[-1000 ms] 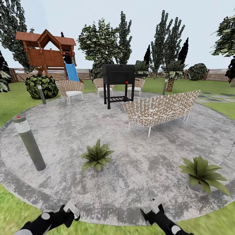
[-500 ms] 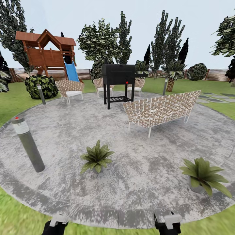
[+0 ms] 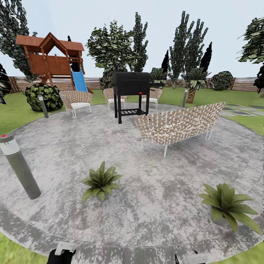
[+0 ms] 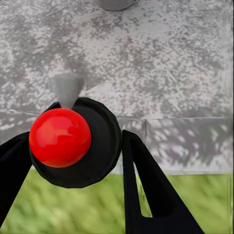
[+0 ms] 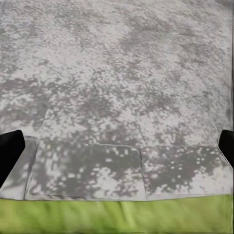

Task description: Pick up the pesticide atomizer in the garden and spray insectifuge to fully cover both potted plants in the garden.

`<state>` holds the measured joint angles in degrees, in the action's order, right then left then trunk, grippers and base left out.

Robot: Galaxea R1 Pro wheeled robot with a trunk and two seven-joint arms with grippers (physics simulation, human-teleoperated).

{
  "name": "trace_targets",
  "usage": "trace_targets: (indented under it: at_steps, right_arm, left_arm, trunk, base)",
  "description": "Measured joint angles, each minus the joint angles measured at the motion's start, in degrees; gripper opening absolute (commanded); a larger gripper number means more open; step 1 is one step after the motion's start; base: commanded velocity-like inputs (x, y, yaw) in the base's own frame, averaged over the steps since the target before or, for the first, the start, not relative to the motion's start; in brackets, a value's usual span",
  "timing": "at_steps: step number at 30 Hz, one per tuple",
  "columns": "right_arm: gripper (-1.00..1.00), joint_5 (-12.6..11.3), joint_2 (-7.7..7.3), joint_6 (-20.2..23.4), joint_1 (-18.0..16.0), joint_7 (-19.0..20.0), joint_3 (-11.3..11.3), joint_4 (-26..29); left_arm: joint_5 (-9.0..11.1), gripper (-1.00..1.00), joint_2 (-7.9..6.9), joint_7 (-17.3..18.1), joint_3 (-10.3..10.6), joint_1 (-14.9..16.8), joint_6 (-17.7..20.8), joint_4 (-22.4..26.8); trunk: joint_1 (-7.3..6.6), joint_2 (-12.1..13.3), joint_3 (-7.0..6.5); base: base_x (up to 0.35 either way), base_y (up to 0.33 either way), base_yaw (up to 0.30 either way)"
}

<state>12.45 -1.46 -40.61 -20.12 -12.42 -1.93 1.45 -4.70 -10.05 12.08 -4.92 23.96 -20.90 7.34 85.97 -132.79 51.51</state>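
The pesticide atomizer [image 4: 100, 129] sits between the fingers of the left gripper [image 4: 75, 137]. In the left wrist view it is seen end-on: a dark round body carrying a red sphere [image 4: 60, 137], with a grey cone [image 4: 68, 88] projecting beyond it. One black finger [image 4: 12, 165] lies against one side of the body and the other finger against the opposite side, so the claw is closed on the bottle. The bottle hangs over the boundary between the stone patio [image 4: 161, 58] and the lawn [image 4: 97, 209].

In the head view the left gripper [image 3: 61, 253] is at 7 o'clock of the frame and the right gripper [image 3: 192, 258] at 5 o'clock. The right wrist view shows the right gripper [image 5: 117, 146] spread wide and holding nothing, its fingertips [image 5: 9, 146] far apart.

From the robot, the potted plants stand on the patio – one [image 3: 99, 181] at 11 o'clock, the other [image 3: 227, 205] at 2 o'clock. A grey bollard lamp [image 3: 20, 167] stands at 10 o'clock. A woven sofa [image 3: 179, 124] is at 1 o'clock and a black grill [image 3: 131, 93] at 12 o'clock – both farther off. A wooden playhouse [image 3: 51, 58] and a slat fence [image 3: 245, 83] lie beyond.
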Motion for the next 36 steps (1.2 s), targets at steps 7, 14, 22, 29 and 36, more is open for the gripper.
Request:
trace_targets:
  at_steps: [7, 14, 22, 29, 36]
  right_arm:
    - [1.00, 0.00, 0.01, 0.01, 0.11, 0.01, -0.01, -0.01]
    - [1.00, 0.01, 0.03, 0.00, 0.18, 0.00, -0.02, -0.01]
    - [1.00, 0.01, 0.02, 0.02, 0.20, 0.01, -0.02, -0.01]
    - [1.00, 0.01, 0.00, 0.01, 0.20, 0.01, -0.03, -0.01]
    - [1.00, 0.01, 0.03, 0.01, 0.20, 0.01, -0.02, -0.01]
  left_arm:
    - [0.06, -1.00, -0.08, 0.00, -0.19, -0.01, 0.00, 0.08]
    - [0.07, -1.00, 0.04, 0.04, -0.09, -0.34, 0.00, 0.17]
    - [0.07, -1.00, 0.23, 0.08, 0.04, -0.36, -0.05, 0.18]
    - [0.00, -1.00, 0.38, 0.14, 0.07, -0.38, -0.08, 0.18]
    - [-0.08, -1.00, 0.47, 0.17, 0.12, -0.44, -0.08, 0.09]
  trunk:
    - [0.01, 0.00, 0.00]
    - [0.01, 0.00, 0.00]
    - [0.01, 0.00, 0.00]
    - [0.01, 0.00, 0.00]
    - [0.00, 0.00, 0.00]
  base:
    - [-0.103, -0.273, 0.000]
    - [-0.127, -0.273, 0.000]
    - [-0.126, -0.273, 0.000]
    - [-0.099, -0.273, 0.000]
    - [-0.011, -0.274, 0.000]
